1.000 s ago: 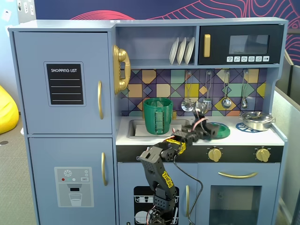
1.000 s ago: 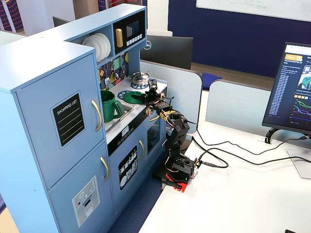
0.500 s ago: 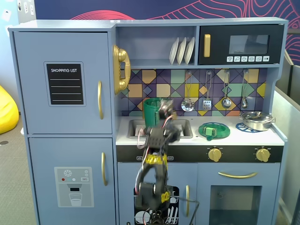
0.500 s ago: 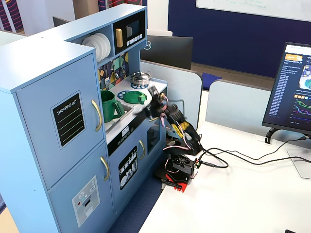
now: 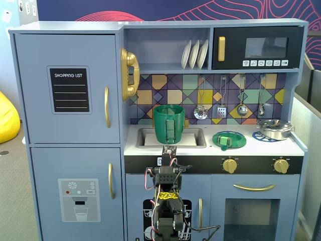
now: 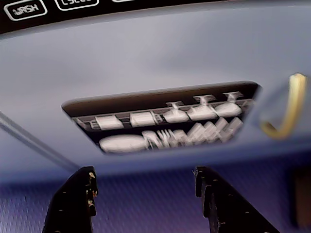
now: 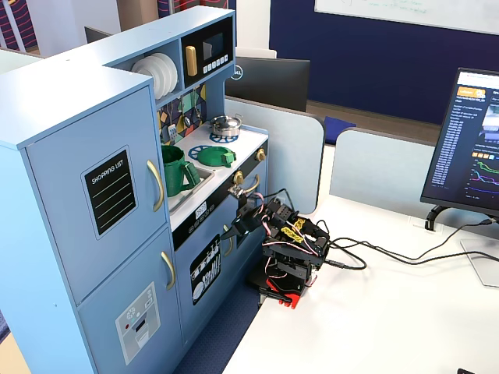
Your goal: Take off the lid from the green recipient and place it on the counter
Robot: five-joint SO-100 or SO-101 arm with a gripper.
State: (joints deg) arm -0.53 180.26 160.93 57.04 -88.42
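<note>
The lid (image 5: 229, 139) is seen lying flat on the counter (image 5: 261, 146), disc face up, axis vertical, w/ its lighter-green block handle raised at centre. It is placed over the burner ring nearer the sink, just right of the sink basin (image 5: 193, 138) in a fixed view. In the side-on fixed view the lid (image 7: 215, 156) is seen between the green recipient (image 7: 178, 170) and the silver pot (image 7: 227, 124), apart from both.

The green recipient (image 5: 169, 123) is stood upright in the sink basin, long axis vertical, mouth open, ribbed lighter strip turned toward the front. The silver pot (image 5: 275, 128) is set on the far right burner ring.

The end effector (image 7: 238, 224) is held low, in front of the cabinet and below counter level, pointed at the cabinet front; nothing is held. In the wrist view the end effector (image 6: 146, 177) is shown w/ fingers (image 6: 73, 204) spread apart, a clear gap between them, empty. Beyond them a blurred dishwasher graphic (image 6: 163, 126) on the blue door is seen, w/ a gold door handle (image 6: 286, 109) at right.

The arm base (image 7: 282, 284) is clamped at the edge of the white bench (image 7: 390, 327), cables trailing to the right.
</note>
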